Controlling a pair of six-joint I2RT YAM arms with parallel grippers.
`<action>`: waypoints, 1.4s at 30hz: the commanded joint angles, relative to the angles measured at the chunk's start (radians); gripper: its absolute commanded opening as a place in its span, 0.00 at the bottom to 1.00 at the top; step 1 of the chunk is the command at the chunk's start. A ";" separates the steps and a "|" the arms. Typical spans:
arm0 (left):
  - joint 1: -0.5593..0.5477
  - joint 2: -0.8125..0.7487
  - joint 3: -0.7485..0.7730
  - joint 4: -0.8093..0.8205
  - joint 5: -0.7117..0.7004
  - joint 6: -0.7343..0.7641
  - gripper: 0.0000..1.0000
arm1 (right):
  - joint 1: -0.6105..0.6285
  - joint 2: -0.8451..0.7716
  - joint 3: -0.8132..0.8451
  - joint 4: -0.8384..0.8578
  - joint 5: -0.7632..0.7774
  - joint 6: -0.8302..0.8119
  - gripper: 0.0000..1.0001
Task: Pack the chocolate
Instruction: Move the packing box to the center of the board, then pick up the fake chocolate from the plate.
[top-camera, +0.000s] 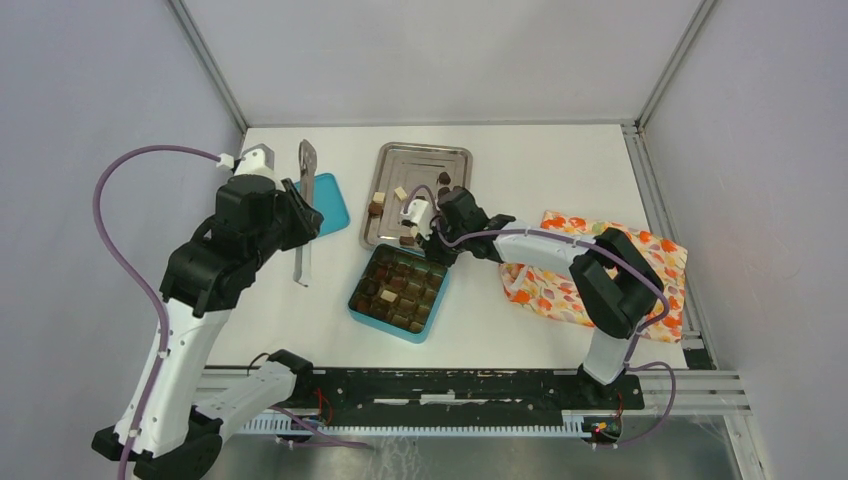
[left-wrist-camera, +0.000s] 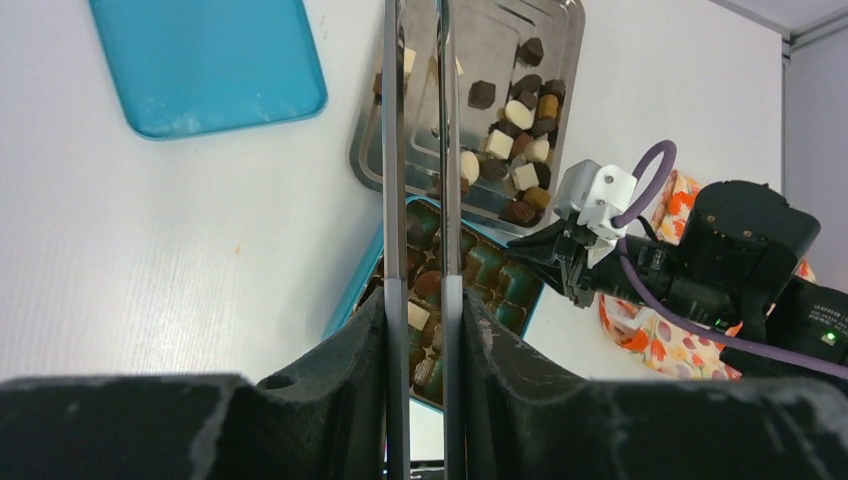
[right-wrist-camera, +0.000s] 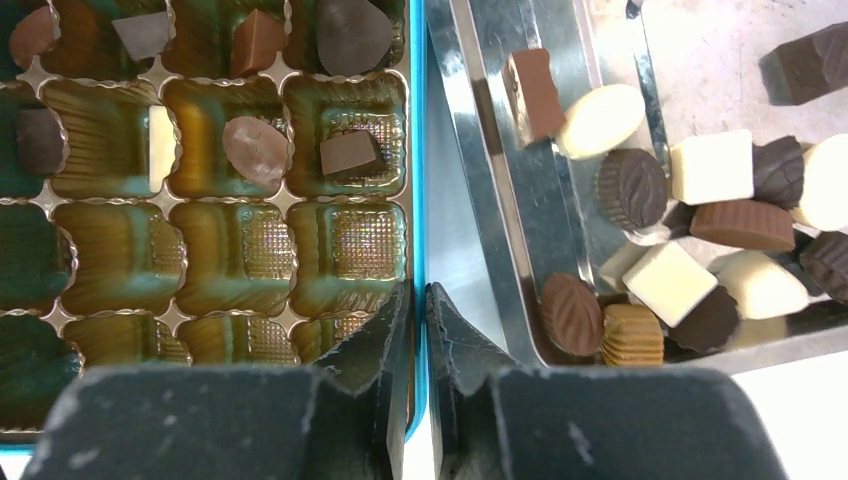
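Visibly small brown and cream chocolate (right-wrist-camera: 710, 165), cubed or rounded; left pincer (left-wrist-camera: 424, 312) clamps tongs (left-wrist-camera: 394, 150), right pincer (right-wrist-camera: 418, 300) pinches box (right-wrist-camera: 417, 150) rim.

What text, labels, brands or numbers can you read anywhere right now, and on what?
None readable: no words or numbers show on the teal box, teal lid, steel tray, tongs or floral cloth. Some chocolates carry moulded ridges, not letters.
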 joint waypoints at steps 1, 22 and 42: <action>-0.001 -0.004 -0.028 0.127 0.072 0.018 0.30 | -0.047 -0.047 -0.048 -0.075 -0.052 -0.160 0.15; -0.002 0.057 -0.228 0.349 0.294 0.036 0.31 | -0.198 -0.114 0.134 -0.179 -0.457 -0.234 0.60; -0.074 0.594 -0.020 0.262 0.362 0.136 0.32 | -0.613 -0.338 -0.053 -0.131 -0.642 -0.191 0.67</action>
